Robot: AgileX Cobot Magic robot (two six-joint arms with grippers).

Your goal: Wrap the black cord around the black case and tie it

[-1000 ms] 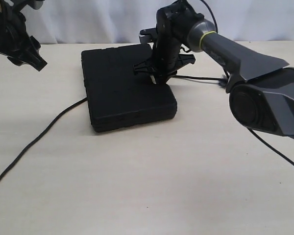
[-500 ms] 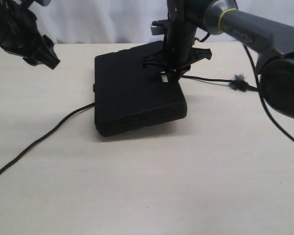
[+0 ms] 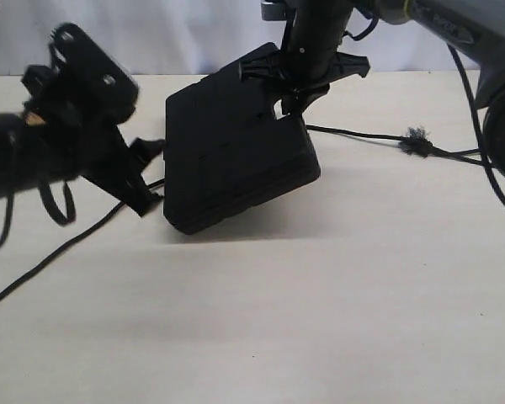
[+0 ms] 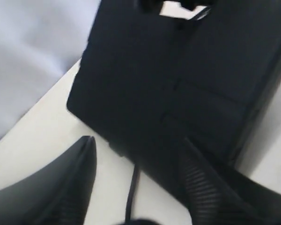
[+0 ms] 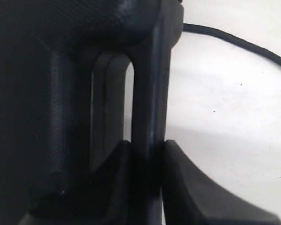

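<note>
Right gripper point(image 5: 147, 150) was pinched tight on the thin handle bar of the black case point(image 3: 236, 151) at its far right edge. It held that edge raised, so the case tilted with its near left corner low over the table point(image 3: 337, 320). The black cord point(image 3: 67, 244) ran out from under the case to the near left and to the right, where its frayed knot point(image 3: 417, 143) lay. Left gripper point(image 3: 151, 175) hovered just beside the case's left edge, fingers spread, holding nothing.
</note>
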